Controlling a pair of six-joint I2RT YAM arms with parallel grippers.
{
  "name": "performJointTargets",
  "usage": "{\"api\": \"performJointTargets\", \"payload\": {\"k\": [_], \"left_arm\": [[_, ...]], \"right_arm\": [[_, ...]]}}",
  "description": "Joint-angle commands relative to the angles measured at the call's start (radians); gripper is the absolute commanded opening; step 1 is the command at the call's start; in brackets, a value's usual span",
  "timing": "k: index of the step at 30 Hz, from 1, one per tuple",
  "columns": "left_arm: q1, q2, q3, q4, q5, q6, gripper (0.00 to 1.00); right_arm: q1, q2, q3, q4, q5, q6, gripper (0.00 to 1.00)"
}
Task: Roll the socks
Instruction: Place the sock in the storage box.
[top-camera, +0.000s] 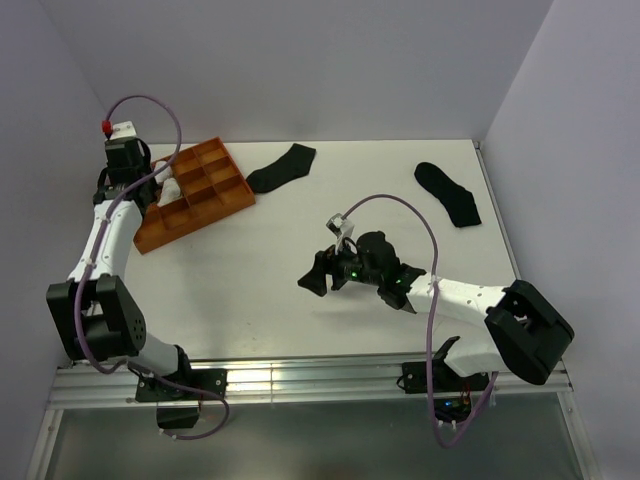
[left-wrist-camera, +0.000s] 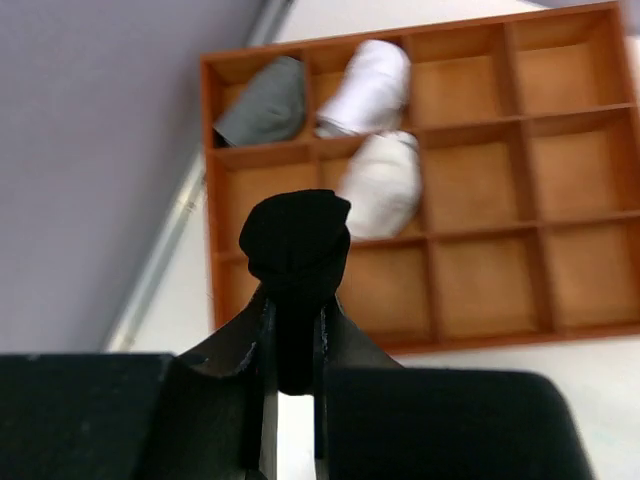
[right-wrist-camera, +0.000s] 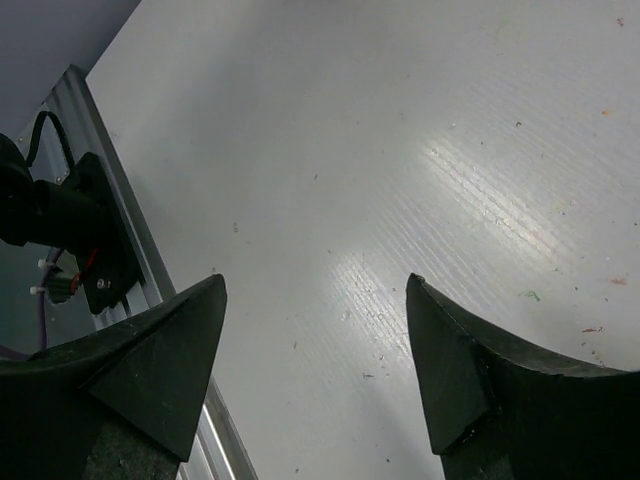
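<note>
My left pincer (left-wrist-camera: 294, 325) is clamped on a rolled black sock (left-wrist-camera: 295, 240), held over the orange tray (left-wrist-camera: 580, 160) at the bench's far left. I cannot tell which compartment is beneath it. A grey roll (left-wrist-camera: 265, 100) and two white rolls (left-wrist-camera: 372, 85) sit in the tray's cells. My right pincer (right-wrist-camera: 315, 290) hangs over bare bench (right-wrist-camera: 400, 120) with its jaws wide apart, holding nothing. One loose black sock (top-camera: 282, 168) lies near the tray, another flat sock (top-camera: 450, 193) far right.
</note>
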Motion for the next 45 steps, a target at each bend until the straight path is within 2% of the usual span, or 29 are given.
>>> {"api": "performJointTargets", "payload": {"k": [1,3,7,11,14,25,35,45], "left_arm": [[0.071,0.075,0.002,0.151,0.094,0.256,0.0],[0.101,0.105,-0.003,0.175,0.14,0.318,0.0],[0.112,0.152,-0.014,0.237,0.138,0.441,0.0],[0.126,0.201,-0.006,0.231,0.198,0.536,0.0],[0.141,0.261,0.014,0.205,0.227,0.559,0.0],[0.152,0.419,0.106,0.174,0.2,0.619,0.0],[0.152,0.372,0.147,0.232,0.229,0.659,0.0],[0.153,0.465,0.161,0.206,0.224,0.699,0.0]], "right_arm": [[-0.007,-0.007,-0.001,0.057,0.012,-0.025,0.79],[-0.009,-0.003,-0.003,0.055,0.013,-0.03,0.8],[-0.01,0.019,0.011,0.042,0.004,-0.039,0.8],[-0.012,0.032,0.017,0.042,-0.002,-0.042,0.8],[-0.013,0.045,0.021,0.04,-0.008,-0.045,0.8],[-0.021,0.092,0.038,0.038,-0.044,-0.05,0.8],[-0.026,0.123,0.058,0.026,-0.065,-0.055,0.8],[-0.027,0.144,0.068,0.02,-0.077,-0.056,0.81]]}}
